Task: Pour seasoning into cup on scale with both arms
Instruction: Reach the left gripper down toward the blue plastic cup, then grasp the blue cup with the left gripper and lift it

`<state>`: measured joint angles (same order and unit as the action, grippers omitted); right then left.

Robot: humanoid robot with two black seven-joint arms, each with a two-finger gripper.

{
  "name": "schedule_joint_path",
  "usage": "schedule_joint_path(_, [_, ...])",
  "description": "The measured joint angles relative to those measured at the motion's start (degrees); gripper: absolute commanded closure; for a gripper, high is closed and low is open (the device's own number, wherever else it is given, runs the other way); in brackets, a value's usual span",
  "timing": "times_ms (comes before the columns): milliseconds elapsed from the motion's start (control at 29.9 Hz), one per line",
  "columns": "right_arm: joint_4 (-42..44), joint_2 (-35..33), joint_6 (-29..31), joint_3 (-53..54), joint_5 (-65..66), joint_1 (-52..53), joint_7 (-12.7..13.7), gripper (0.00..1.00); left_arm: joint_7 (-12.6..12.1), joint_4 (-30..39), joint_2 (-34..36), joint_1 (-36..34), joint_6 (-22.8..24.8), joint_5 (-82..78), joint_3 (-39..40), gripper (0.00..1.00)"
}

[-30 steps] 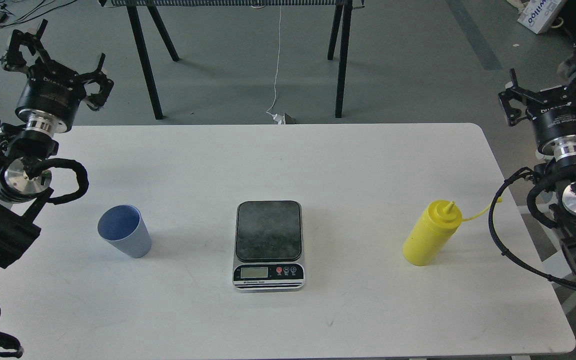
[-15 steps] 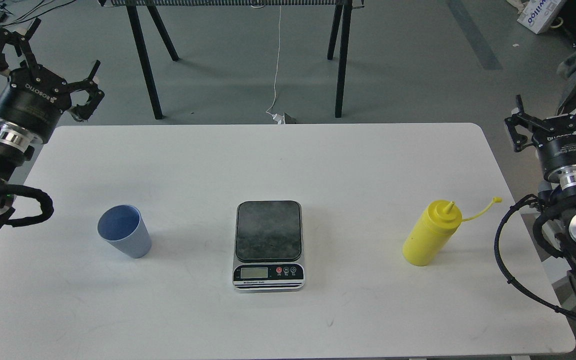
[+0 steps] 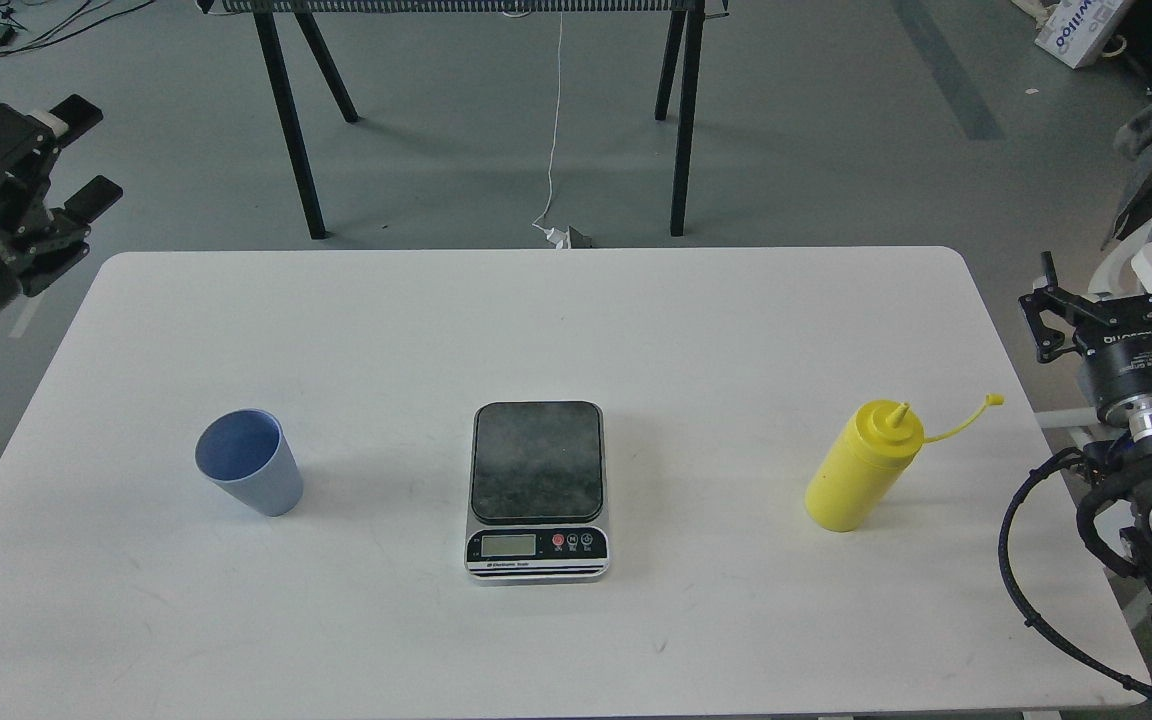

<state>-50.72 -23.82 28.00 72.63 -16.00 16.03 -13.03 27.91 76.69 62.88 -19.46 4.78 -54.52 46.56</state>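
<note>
Three task things stand on the white table (image 3: 556, 320), each well apart from the others, and neither arm touches any of them.

The table is the largest thing in view, a rounded white top that fills most of the frame. Beyond its far edge are the black legs of a stand (image 3: 291, 120) on a grey floor, with a thin white cable (image 3: 554, 130) running down between them.

The left gripper (image 3: 56, 170) hangs off the table's far left corner, over the floor. Its two black fingers are spread with a clear gap between them, and nothing is in the gap. The right gripper (image 3: 1116, 285) sits just past the table's right edge, pointing away from the viewer; its fingers splay outward from the round black body, holding nothing, with a silver wrist ring and looped black cable below it.

The scale (image 3: 537, 488) lies near the middle of the table, its dark platform bare, the silver front with display and round buttons facing the viewer.

The seasoning (image 3: 861, 468), a yellow squeeze bottle, stands to the right of the scale, near the right gripper but apart from it. Its nozzle is uncovered, and the small cap hangs out to the right on a thin tether.

The cup (image 3: 251, 476), light blue, stands upright to the left of the scale.
</note>
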Motion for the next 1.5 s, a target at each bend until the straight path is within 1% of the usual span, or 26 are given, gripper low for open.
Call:
schedule_joint_path(167, [0.16, 0.00, 0.00, 0.22, 0.00, -0.12, -0.19, 0.00, 0.10, -0.23, 0.34, 2.18, -12.43, -23.53, -4.91, 0.05])
schedule_joint_path(234, [0.20, 0.00, 0.00, 0.28, 0.00, -0.12, -0.39, 0.00, 0.11, -0.82, 0.56, 2.29, -17.54, -31.23, -8.44, 0.10])
schedule_joint_path(267, [0.23, -0.01, 0.00, 0.32, 0.00, -0.14, -0.44, 0.00, 0.11, -1.13, 0.70, 2.29, -19.26, -33.98, -9.95, 0.13])
schedule_joint_path(334, [0.31, -0.06, 0.00, 0.46, 0.00, -0.36, -0.48, 0.00, 0.12, -1.60, 0.82, 2.22, -21.72, -39.43, -12.95, 0.20])
schedule_joint_path(367, [0.33, -0.07, 0.00, 0.51, 0.00, -0.54, -0.49, 0.00, 0.12, -1.75, 0.82, 2.20, -22.32, -41.80, -13.91, 0.21])
schedule_joint_path(501, [0.51, -0.09, 0.00, 0.60, 0.00, -0.99, -0.51, 0.00, 0.12, -3.33, 0.59, 2.44, -22.93, -48.89, -15.09, 0.22])
schedule_joint_path(701, [0.56, -0.09, 0.00, 0.85, 0.00, -1.76, -0.53, 0.00, 0.09, -7.18, -0.82, 2.39, -22.94, -52.59, -16.85, 0.30])
schedule_joint_path(768, [0.60, -0.19, 0.00, 0.97, 0.00, -1.91, -0.53, 0.00, 0.06, -8.77, -1.91, 2.05, -22.92, -52.67, -18.18, 0.35])
schedule_joint_path(868, [0.62, -0.33, 0.00, 1.03, 0.03, -2.07, -0.53, 0.00, 0.05, -11.52, -4.56, 1.92, -22.71, -52.71, -19.06, 0.37])
schedule_joint_path(1002, [0.62, -0.33, 0.00, 1.03, 0.09, -2.13, -0.53, 0.00, 0.05, -15.01, -8.08, 1.68, -22.58, -52.72, -19.22, 0.42])
schedule_joint_path(1102, [0.62, -0.35, 0.00, 1.03, 0.09, -2.12, -0.51, 0.00, 0.05, -16.71, -9.54, 1.23, -22.45, -52.72, -19.40, 0.52])
schedule_joint_path(1336, [0.62, -0.37, 0.00, 1.03, 0.09, -2.07, -0.50, 0.00, 0.09, -18.17, -10.80, -0.25, -22.18, -52.72, -21.37, 0.65])
schedule_joint_path(1370, [0.62, -0.40, 0.00, 1.03, 0.09, -2.07, -0.50, 0.00, 0.09, -18.44, -11.08, -0.44, -22.18, -52.72, -21.45, 0.68])
schedule_joint_path(1436, [0.63, -0.42, 0.00, 1.03, 0.14, -2.10, -0.50, 0.00, 0.09, -19.00, -11.71, -0.90, -22.16, -52.71, -21.54, 0.79])
schedule_joint_path(1503, [0.68, -0.50, 0.00, 1.03, 0.17, -2.13, -0.50, 0.00, 0.09, -19.38, -12.04, -1.22, -22.16, -52.72, -21.58, 0.85])
